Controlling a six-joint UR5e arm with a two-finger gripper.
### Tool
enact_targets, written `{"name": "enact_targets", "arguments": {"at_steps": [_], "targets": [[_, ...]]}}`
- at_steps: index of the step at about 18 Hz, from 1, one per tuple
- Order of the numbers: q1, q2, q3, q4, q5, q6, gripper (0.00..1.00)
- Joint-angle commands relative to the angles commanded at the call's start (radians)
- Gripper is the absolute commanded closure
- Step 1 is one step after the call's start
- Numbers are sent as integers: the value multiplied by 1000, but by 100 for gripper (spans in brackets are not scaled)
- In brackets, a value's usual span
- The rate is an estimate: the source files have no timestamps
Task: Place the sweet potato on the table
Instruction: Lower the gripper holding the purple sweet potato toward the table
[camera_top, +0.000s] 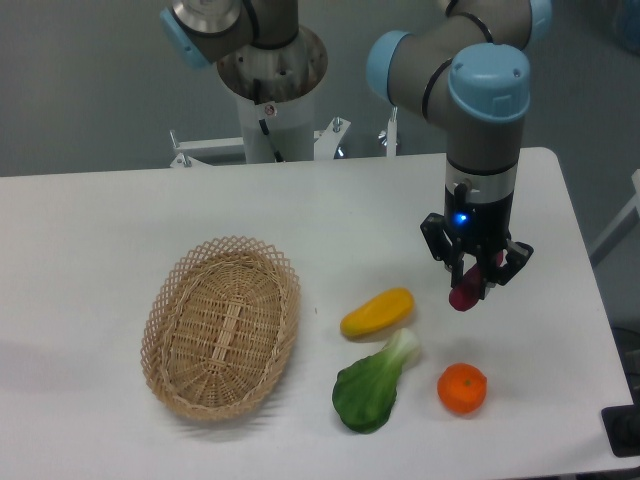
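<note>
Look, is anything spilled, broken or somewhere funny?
Nothing is spilled or broken. One oddity: the small reddish-purple sweet potato hangs pinched in the robot's two-finger gripper, while the yellow oblong fruit, leafy green vegetable and round orange lie on the white table.

Looks like a robotics lab rather than a home or kitchen. Shown by an industrial arm (480, 110) with grey links and blue joint caps, bolted on a pedestal base (272, 95) behind the far edge of a bare white table (120, 230), against a plain grey wall. Toy-like produce and a wicker basket (222, 327) laid out toward the near edge as test props, with metal framing past the right edge.
</note>
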Motion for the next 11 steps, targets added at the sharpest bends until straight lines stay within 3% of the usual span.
{"name": "enact_targets", "arguments": {"at_steps": [11], "targets": [[38,-6,-14,5,2,86,72]]}}
